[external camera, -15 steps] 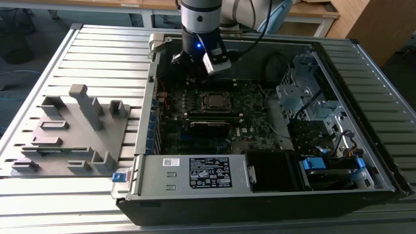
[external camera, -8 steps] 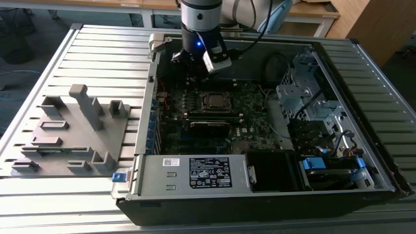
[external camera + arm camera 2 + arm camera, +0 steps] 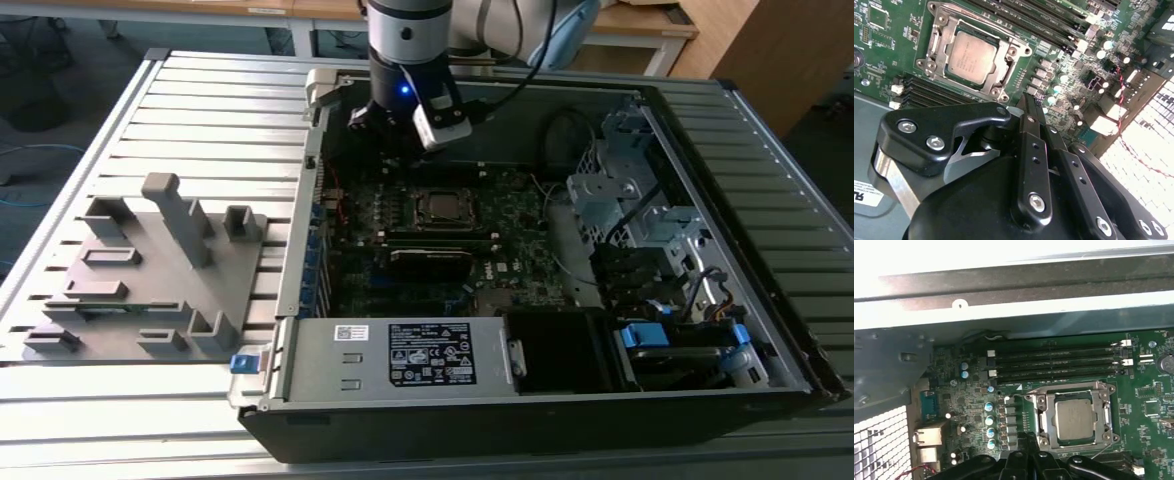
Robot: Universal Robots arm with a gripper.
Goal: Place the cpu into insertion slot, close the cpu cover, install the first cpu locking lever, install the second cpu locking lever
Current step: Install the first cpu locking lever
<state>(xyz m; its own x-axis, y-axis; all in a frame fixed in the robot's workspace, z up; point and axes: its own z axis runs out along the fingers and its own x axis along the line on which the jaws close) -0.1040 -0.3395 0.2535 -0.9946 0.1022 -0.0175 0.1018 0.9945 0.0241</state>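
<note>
- Sitting in the insertion slot (image 3: 415, 209), the cpu (image 3: 973, 56) shows its dull silver top squarely framed, so I judge the first step done.
- The slot lies in the middle part of the motherboard (image 3: 1149, 390), between two banks of long black memory slots (image 3: 1054, 360) and well away from the board's corners.
- The cpu cover (image 3: 1006, 64) lies flat around the chip, with its window over the metal top. The second step looks finished too.
- Thin metal rods run along the sides of the cover and at least one still stands up, slanting away from its edge. I cannot tell whether the other locking lever is hooked under its catch, so those two steps stay unconfirmed.
- The gripper (image 3: 1026, 100) has its two black fingers pressed together with nothing between them, and it touches neither the chip nor the cover.
- In the exterior view the arm (image 3: 400, 40) hangs over the motherboard's edge by the case wall (image 3: 534, 85) farthest from the labelled power-supply box (image 3: 400, 355). That puts it near the slot but off to one side.
- A grey fixture plate (image 3: 134, 290) sits on the slatted table (image 3: 200, 110), beside the case on the exterior view's left.
</note>
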